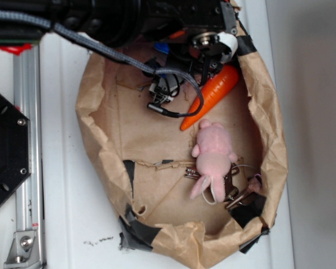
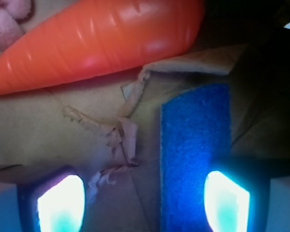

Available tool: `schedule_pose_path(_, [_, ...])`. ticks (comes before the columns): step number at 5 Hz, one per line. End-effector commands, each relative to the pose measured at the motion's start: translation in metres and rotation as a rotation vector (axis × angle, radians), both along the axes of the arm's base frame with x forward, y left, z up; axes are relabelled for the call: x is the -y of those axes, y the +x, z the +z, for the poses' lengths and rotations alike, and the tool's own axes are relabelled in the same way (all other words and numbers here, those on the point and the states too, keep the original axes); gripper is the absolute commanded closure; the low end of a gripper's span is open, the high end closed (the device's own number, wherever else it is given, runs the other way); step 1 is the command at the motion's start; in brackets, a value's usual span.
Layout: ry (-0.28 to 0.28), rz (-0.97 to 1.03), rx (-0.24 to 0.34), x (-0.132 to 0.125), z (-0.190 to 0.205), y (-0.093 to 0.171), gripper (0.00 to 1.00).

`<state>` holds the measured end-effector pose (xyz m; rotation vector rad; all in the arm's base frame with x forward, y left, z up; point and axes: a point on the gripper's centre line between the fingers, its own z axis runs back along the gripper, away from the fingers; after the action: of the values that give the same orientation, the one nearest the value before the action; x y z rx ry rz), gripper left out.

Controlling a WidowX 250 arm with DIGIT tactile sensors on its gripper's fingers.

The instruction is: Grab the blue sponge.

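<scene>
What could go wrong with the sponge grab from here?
1. The open gripper is off-centre: the sponge's edge lies under one finger, not in the gap. Closing now would likely miss or push it.
2. Torn paper sits raised between the fingers, so they might pinch paper instead.
3. The sponge is thin and flat on the bag; the fingers may slide over it. The carrot lies close, so a sideways correction could bump it.

The paper bag (image 1: 101, 112) is laid open on the worktop (image 1: 67, 213). Inside it, the carrot (image 1: 213, 92) is set just above the plush bunny (image 1: 213, 154), nearly touching. The sponge (image 2: 195, 145) is laid flat just beside the carrot, under the gripper (image 2: 145, 203).
</scene>
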<state>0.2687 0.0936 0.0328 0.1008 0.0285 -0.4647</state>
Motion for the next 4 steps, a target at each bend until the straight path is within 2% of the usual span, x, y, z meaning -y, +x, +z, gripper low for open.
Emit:
schedule_pose_path(1, [-0.009,0.001,-0.024,-0.01,-0.004,0.0,0.0])
schedule_pose_path(2, [0.033,0.046,0.026,-0.029,-0.002,0.0,0.0])
schedule_pose_path(3, [0.016,0.049,0.02,-0.028,0.001,-0.001,0.0])
schedule_pose_path(4, [0.003,0.045,-0.002,-0.023,-0.003,-0.004,0.04])
